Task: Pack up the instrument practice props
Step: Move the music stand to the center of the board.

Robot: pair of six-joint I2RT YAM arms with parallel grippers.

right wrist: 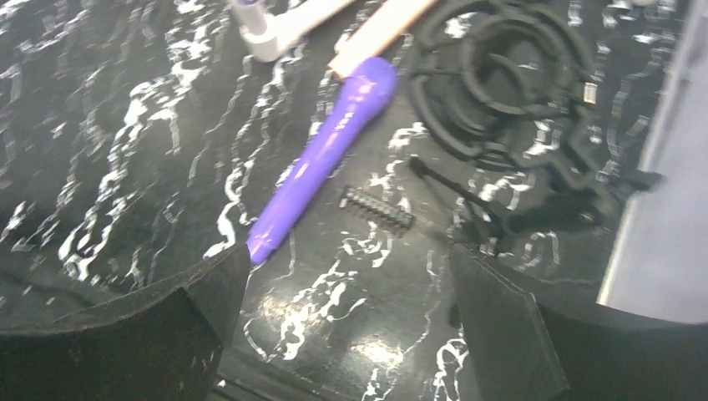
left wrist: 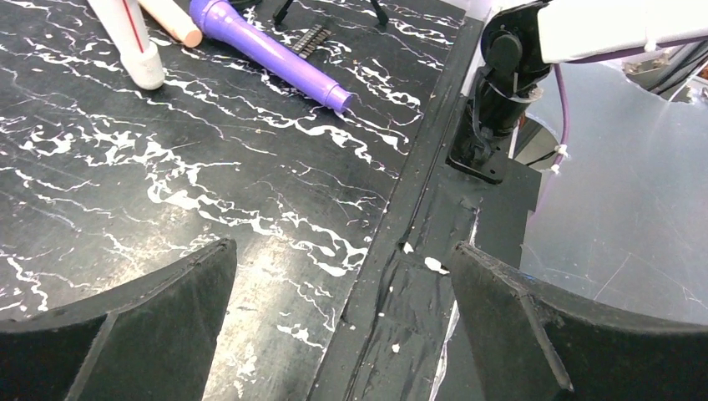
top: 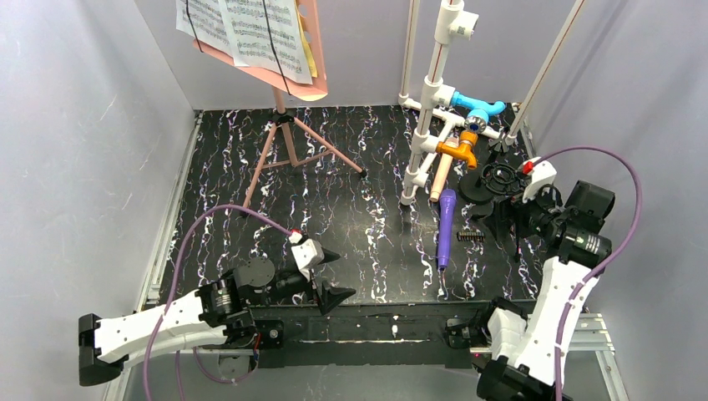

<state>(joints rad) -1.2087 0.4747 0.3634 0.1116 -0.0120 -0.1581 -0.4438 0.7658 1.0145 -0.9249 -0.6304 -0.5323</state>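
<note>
Toward 11 o'clock on the worktop (top: 376,167), the pink sheet-music holder (top: 316,82) stands upright on its folding tripod legs (top: 288,149), its desk tilted and carrying the printed music pages (top: 250,29), which two dark bands hold down; a pink and yellowish edge shows behind the pages at their 3 o'clock side, though whether that is the pink folder cannot be told. At about 3 o'clock from the worktop's middle the purple microphone (top: 446,227) lies flat, its long axis running 12 to 6, wide head at the 12 o'clock end and tapered tail at the 6 o'clock end. The beige microphone (top: 439,177) lies just off that head toward 12 o'clock; whether the two touch cannot be told. Just beside the purple microphone at its 3 o'clock side is a small black toothed strip (top: 472,236), and farther toward 2 o'clock the small black tripods (right wrist: 501,92) sit in a dark cluster of rings and thin legs, hard to separate from the dark surface. The white pipe frame (top: 434,100) rises at 1 o'clock, with a blue fitting (top: 480,107) and an orange fitting (top: 461,150) on its 3 o'clock side. The right end effector (right wrist: 349,255) is at the 3 o'clock edge, near the tripods, fingers spread wide and holding nothing, the purple tail close by one finger in its wrist view. The left end effector (top: 338,274) is at 7 o'clock by the near edge, pointing toward 3 o'clock, fingers likewise spread wide and empty
</note>
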